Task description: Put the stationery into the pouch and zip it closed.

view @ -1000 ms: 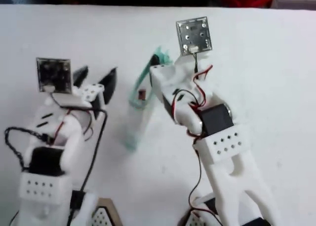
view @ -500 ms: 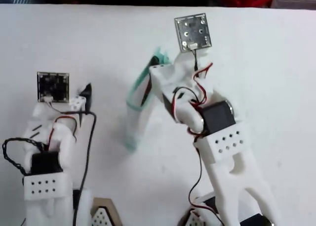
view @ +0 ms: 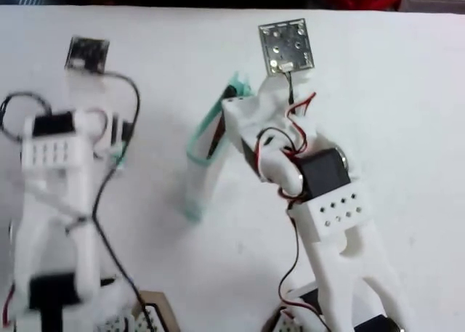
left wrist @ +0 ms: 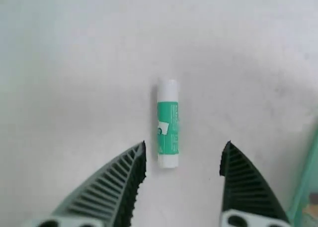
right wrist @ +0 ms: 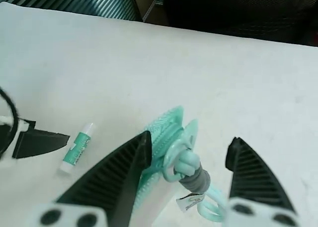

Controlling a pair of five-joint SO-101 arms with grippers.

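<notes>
My left wrist camera puts the glue stick (left wrist: pixel 168 122) between the left gripper (left wrist: pixel 184 147)'s wide-open jaws, untouched. The right gripper (right wrist: pixel 190 137)'s jaws stand apart astride the pouch (right wrist: pixel 166 123)'s zip pull (right wrist: pixel 182 161).

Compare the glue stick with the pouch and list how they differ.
The glue stick is a small, stiff cylinder, while the pouch is a longer, mesh-sided bag. The glue stick lies at the tips of the open left gripper. The pouch's zipper end sits inside the open right gripper. Both are partly teal, and neither is gripped.
</notes>
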